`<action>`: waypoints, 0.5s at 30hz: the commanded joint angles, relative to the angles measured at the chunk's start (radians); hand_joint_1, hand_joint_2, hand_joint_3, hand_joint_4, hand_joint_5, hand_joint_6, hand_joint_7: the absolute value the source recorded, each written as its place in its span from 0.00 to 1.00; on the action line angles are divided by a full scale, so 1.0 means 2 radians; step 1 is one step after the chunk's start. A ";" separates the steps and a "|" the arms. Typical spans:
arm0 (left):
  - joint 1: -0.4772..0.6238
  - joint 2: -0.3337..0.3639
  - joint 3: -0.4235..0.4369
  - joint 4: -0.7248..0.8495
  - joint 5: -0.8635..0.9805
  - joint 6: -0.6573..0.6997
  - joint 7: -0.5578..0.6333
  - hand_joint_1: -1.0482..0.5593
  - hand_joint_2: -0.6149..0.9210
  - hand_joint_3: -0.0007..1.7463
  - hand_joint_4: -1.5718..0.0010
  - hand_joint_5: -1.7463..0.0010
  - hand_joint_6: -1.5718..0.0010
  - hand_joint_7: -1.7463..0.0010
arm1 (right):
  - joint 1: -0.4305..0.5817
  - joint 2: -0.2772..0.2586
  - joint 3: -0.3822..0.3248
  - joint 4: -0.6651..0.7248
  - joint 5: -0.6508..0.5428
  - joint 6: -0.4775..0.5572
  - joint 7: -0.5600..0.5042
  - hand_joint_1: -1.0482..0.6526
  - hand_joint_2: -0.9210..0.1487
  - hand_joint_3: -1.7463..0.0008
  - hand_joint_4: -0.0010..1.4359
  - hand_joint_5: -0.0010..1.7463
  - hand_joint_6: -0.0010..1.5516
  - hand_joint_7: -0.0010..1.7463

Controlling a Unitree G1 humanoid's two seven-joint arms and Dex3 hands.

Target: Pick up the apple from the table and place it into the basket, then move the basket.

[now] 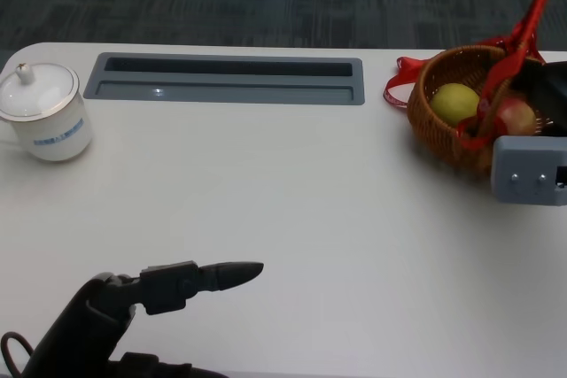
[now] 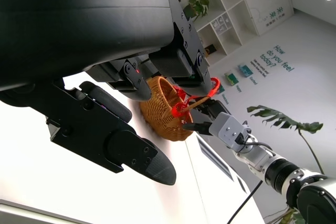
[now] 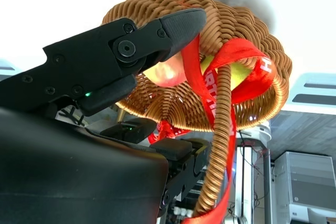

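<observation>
A woven basket with a red-ribboned handle stands at the table's right edge. Inside it lie a reddish apple and a yellow-green fruit. My right hand reaches over the basket's right rim beside the apple. In the right wrist view one finger lies outside the basket, in front of its wall, while the other fingers sit well apart, outside the wall. Nothing is clasped. My left hand rests at the lower left with a finger stretched out, holding nothing.
A white lidded cup stands at the far left. A grey recessed slot runs along the table's back. The left wrist view shows the basket, my right hand and an office beyond.
</observation>
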 commanded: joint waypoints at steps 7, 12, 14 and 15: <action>-0.006 0.003 -0.001 0.003 -0.004 -0.005 0.004 0.32 0.87 0.00 0.50 1.00 0.54 1.00 | 0.009 -0.035 -0.007 -0.009 0.011 -0.004 0.001 0.00 0.07 1.00 0.15 0.00 0.08 0.00; -0.008 0.005 -0.002 0.003 -0.005 -0.002 0.003 0.32 0.87 0.00 0.51 1.00 0.54 1.00 | 0.018 -0.052 -0.016 -0.011 0.019 -0.025 -0.014 0.01 0.07 1.00 0.19 0.01 0.12 0.02; -0.009 0.006 -0.002 0.003 -0.006 -0.002 0.002 0.33 0.87 0.00 0.50 1.00 0.54 1.00 | 0.022 -0.058 -0.021 -0.012 0.022 -0.032 -0.016 0.01 0.07 1.00 0.20 0.02 0.14 0.02; -0.010 0.006 -0.002 0.004 -0.007 -0.003 0.002 0.33 0.87 0.00 0.50 1.00 0.54 1.00 | 0.024 -0.062 -0.024 -0.012 0.025 -0.035 -0.016 0.02 0.07 1.00 0.21 0.02 0.14 0.02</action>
